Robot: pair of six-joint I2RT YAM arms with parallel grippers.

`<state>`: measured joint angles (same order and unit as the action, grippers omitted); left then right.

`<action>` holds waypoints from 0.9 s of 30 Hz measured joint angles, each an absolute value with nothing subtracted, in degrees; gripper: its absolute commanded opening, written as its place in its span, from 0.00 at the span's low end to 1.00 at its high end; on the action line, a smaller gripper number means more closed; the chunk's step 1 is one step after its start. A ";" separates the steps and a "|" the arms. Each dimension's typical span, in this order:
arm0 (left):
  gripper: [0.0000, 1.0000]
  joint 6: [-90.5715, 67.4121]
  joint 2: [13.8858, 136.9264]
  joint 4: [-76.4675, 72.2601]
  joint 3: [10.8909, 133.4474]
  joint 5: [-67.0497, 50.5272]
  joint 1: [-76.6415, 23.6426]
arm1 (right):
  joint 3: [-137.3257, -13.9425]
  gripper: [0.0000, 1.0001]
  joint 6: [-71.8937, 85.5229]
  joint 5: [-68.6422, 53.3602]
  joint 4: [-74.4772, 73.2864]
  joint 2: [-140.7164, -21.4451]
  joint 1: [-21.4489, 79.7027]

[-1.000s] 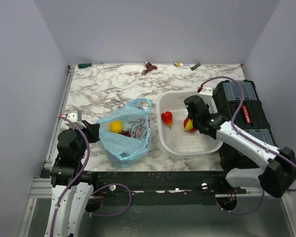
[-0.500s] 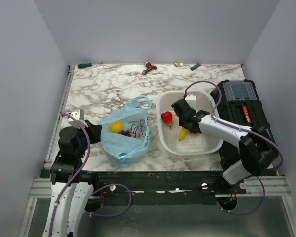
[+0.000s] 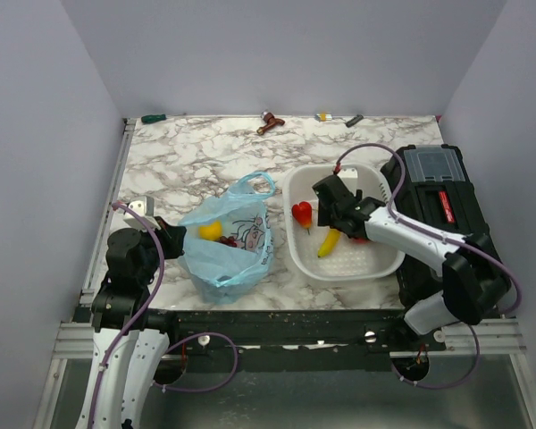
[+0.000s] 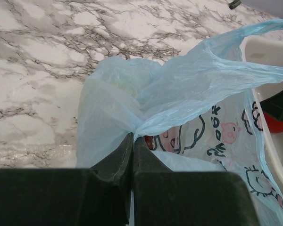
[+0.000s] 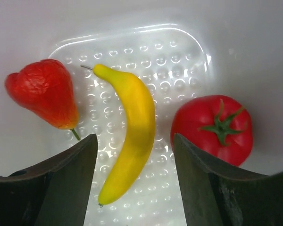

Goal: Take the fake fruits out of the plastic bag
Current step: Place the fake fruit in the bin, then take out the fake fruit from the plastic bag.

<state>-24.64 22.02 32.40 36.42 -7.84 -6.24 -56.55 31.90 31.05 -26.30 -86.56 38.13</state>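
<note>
While my left pincer [image 4: 132, 141] clamps the plastic bag [image 4: 188, 89] | right pincer [image 5: 134, 139] wide, directly above the loose banana [image 5: 132, 127] | banana in basket [image 5: 179, 47]

Left arm [image 3: 125, 259]: rounded black joint housings, with a white link shell at the near end. A purple cable [image 3: 158, 259] loops loosely alongside the housings.

Right arm [image 3: 411, 234]: same build, white link shells set between black joint blocks. A second purple cable [image 3: 368, 148] arches above its far section.

Left gripper [image 4: 132, 137]: left fingers [image 4: 114, 165] are matte black and wedge-shaped, tapering to thin tips and mounted on a broad black body.

Right gripper [image 5: 134, 141]: right fingers [image 5: 61, 183] are dark grey to black and smooth, with gently curved inner faces and blunt upper corners
</note>
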 measured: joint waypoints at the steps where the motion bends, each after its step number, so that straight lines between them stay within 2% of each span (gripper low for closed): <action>1: 0.00 -24.64 22.02 32.38 36.42 -7.99 -6.24 | -56.55 0.71 31.90 30.79 -26.63 -85.30 38.13; 9: 0.00 -24.64 22.02 32.25 36.40 -8.38 -6.39 | -58.63 0.74 31.75 25.28 -26.96 -74.08 38.13; 16: 0.00 -24.62 22.04 32.23 36.40 -10.24 -6.39 | -60.95 0.73 33.67 10.48 -20.84 -69.32 39.77; 17: 0.00 -24.62 22.04 32.23 36.40 -10.55 -6.39 | -60.69 0.71 34.33 8.03 -18.74 -68.69 40.80; 19: 0.00 -24.62 22.06 32.21 36.40 -11.33 -6.39 | -60.12 0.56 35.35 3.64 -14.33 -67.81 43.51; 21: 0.00 -24.62 22.15 32.21 36.40 -11.66 -6.39 | -59.66 0.49 36.53 -0.05 -9.96 -67.70 46.30; 27: 0.00 -24.62 22.63 32.23 36.40 -12.53 -6.39 | -58.02 0.48 39.53 -6.90 3.81 -71.46 54.22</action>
<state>-24.62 22.63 32.23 36.40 -12.53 -6.39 -58.02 39.53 -6.90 3.81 -71.46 54.22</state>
